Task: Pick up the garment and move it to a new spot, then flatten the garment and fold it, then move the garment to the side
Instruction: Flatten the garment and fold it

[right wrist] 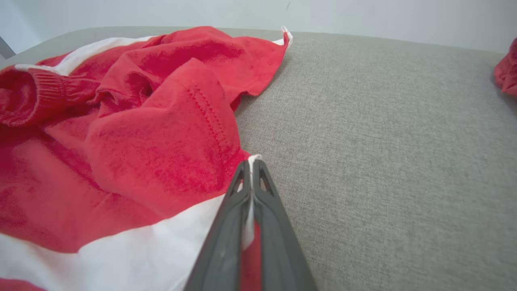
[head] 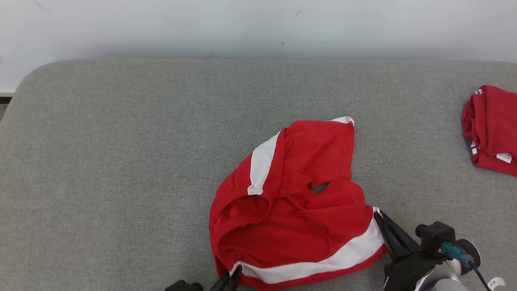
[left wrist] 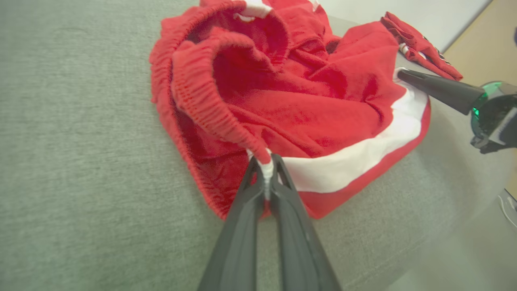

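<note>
- My left gripper [left wrist: 264,161] is closed on the garment [head: 299,210]. In my left wrist view, at the lower middle of the frame, the two dark fingers pinch the white end of a stripe where it meets the elastic waistband.
- In the head view that pinch sits at the bottom edge, left of centre, and the frame cuts off most of the fingers.
- My right gripper [right wrist: 251,165] is clamped on the garment too, at a white corner of the hem. In my right wrist view a sliver of white and red cloth shows between the fingers.
- In the head view this gripper lies at the lower right, touching the garment's right-hand corner.
- The garment, red shorts with white stripes, lies crumpled on the grey padded table [head: 121,161]. It is in the lower centre of the head view, between my two grippers, with one leg reaching up toward mid-frame.
- Farther off, at the right edge of the head view, a second red garment [head: 492,129] lies well apart. It looks folded, though part of it is cut off and I cannot be sure.
- A pale wall [head: 242,24] runs across the top of the frame.
</note>
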Robot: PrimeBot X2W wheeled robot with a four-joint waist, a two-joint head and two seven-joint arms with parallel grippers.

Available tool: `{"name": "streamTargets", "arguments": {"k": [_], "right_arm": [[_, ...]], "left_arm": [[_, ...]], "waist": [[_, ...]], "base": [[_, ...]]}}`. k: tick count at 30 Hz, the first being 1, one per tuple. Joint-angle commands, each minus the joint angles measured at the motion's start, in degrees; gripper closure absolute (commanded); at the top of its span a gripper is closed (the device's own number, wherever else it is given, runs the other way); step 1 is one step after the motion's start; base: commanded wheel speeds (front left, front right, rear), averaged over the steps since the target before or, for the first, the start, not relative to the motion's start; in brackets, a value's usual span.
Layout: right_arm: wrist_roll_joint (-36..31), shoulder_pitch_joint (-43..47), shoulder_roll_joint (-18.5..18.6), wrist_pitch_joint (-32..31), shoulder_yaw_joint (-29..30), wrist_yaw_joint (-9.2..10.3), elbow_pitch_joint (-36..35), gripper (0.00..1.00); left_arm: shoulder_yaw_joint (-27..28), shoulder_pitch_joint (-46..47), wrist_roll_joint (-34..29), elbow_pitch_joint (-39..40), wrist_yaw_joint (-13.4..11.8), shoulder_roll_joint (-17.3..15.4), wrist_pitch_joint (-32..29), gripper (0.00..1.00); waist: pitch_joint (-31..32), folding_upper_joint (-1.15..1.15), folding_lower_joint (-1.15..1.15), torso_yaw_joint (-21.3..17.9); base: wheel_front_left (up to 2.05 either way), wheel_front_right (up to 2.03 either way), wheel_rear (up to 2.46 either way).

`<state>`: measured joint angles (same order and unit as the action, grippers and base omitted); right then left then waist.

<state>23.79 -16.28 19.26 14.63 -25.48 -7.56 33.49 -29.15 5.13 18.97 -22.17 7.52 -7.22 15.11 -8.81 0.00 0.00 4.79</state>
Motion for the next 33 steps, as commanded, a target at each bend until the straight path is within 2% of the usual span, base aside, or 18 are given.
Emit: {"name": "streamTargets", "arguments": {"k": [1,9,12,17,18,25,33], "right_arm": [[0.3,1.1,-0.1,0.4,0.7,0.18,-1.9,1.00],[2.3,2.0,-2.5,0.6,5.4,0.18,-14.8,1.00],[4.4,-2.0,-3.3,0.3,6.0,0.17,-17.2,1.00],[7.5,-13.2,-5.2,-2.6,8.7,0.17,-18.1,1.00],[7.5,-13.2,-5.2,-2.6,8.7,0.17,-18.1,1.00],[8.8,-38.5,-9.5,-9.4,17.9,0.17,-13.9,1.00],[1.8,-70.3,-13.1,-15.5,29.3,0.17,-4.5,1.00]], "left_arm": [[1.3,-0.8,1.0,1.6,-0.1,0.1,0.0,1.00],[6.8,3.0,2.6,11.4,-0.1,-2.2,0.0,1.00],[6.8,8.7,4.5,13.3,-0.1,-4.5,0.0,1.00],[3.9,24.8,10.0,14.0,-0.1,-10.4,-2.5,1.00],[3.9,24.8,10.0,14.0,-0.1,-10.4,-2.5,1.00],[2.8,53.7,22.3,12.3,-0.1,-16.9,-10.9,1.00],[1.5,85.1,29.5,1.8,-0.1,-18.7,-16.0,1.00]], "waist": [[0.2,0.00,0.00,-0.2],[-0.6,0.00,0.00,-1.6],[-1.8,0.00,0.00,-2.3],[-6.6,0.00,0.00,-3.6],[-6.6,0.00,0.00,-3.6],[-19.5,0.00,0.00,-5.8],[-30.2,0.00,0.00,-8.4]], "base": [[0.00,0.00,0.00],[0.00,0.00,0.00],[0.00,0.00,0.00],[0.00,0.00,0.00],[0.00,0.00,0.00],[0.00,0.00,0.00],[0.00,0.00,0.00]]}}
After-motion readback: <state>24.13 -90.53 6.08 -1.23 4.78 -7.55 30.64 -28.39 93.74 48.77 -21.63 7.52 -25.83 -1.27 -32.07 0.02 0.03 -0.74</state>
